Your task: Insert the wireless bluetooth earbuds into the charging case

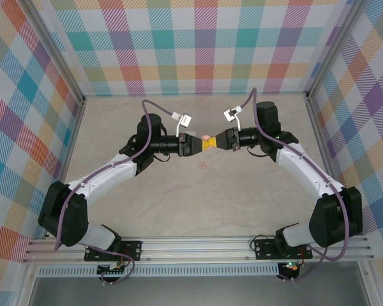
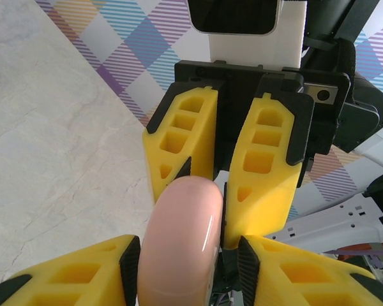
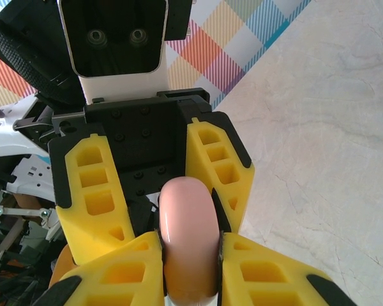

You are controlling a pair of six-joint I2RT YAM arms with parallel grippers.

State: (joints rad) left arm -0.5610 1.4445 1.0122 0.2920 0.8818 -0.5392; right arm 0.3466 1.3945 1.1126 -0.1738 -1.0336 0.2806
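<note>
Marbled beige table, plaid walls, aluminium frame

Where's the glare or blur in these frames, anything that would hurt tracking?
Left wrist: a thin glare streak runs down the glossy pink item; the rest looks sharp. Right wrist: a softer sheen along the item's left edge, and the marble table is crisp. Top: even light, only faint shadows under the arms; the pink item is a tiny speck there.
</note>
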